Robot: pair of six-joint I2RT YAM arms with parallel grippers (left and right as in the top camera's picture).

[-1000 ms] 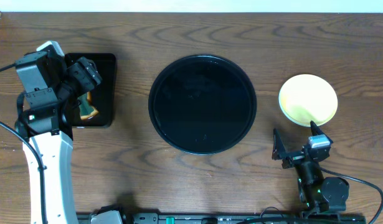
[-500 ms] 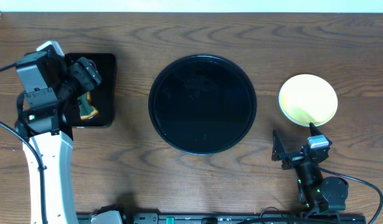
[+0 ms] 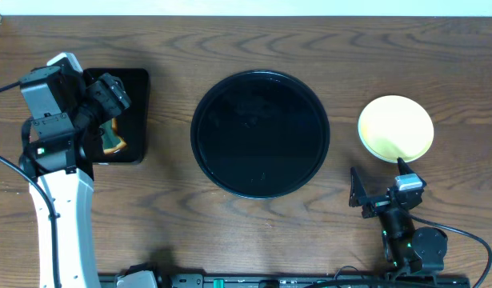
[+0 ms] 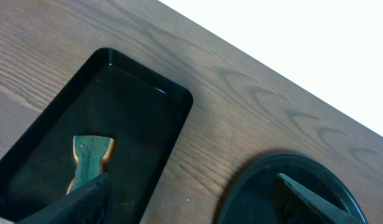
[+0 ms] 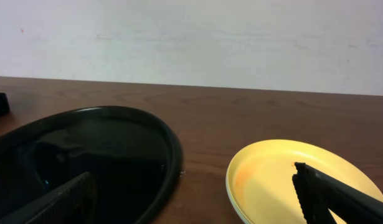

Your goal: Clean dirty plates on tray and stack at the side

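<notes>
The large round black tray [image 3: 260, 134] lies at the table's middle with nothing on it; it also shows in the left wrist view [image 4: 291, 193] and the right wrist view [image 5: 85, 155]. A pale yellow plate [image 3: 395, 128] sits on the table to the right of the tray, with a faint orange smear inside it [image 5: 291, 177]. No mint-blue plate is in view. My right gripper [image 3: 381, 180] [image 5: 197, 205] is open and empty, just in front of the yellow plate. My left gripper [image 3: 110, 108] [image 4: 191, 205] is open and empty over the small rectangular tray.
A small rectangular black tray [image 3: 126, 116] [image 4: 104, 112] at the left holds a green and orange sponge [image 3: 112, 142] [image 4: 88, 155]. The table is dark wood, with a white wall behind its far edge.
</notes>
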